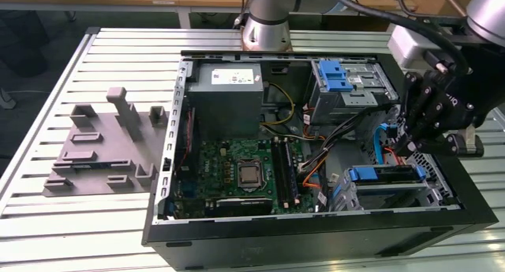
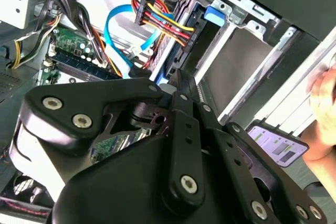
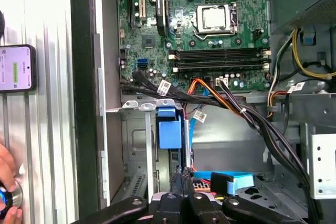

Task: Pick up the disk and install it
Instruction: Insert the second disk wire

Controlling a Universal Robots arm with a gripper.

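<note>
Slatted metal surface [image 1: 47, 224] carries open computer case [image 1: 316, 236]. Gripper [image 1: 414, 145] pressed together, above disk [image 1: 387, 174] seated in lower bay by case edge. Risk: gripper snagging blue cable [image 2: 118, 35] or bumping bay wall.

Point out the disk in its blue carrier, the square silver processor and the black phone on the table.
Disk in its blue plastic carrier [image 1: 365, 174]: exterior view, on the carrier's blue end.
Square silver processor [image 3: 215, 18]: first wrist view, middle of its lid.
Black phone [image 3: 18, 68]: first wrist view, on its lit screen.
</note>
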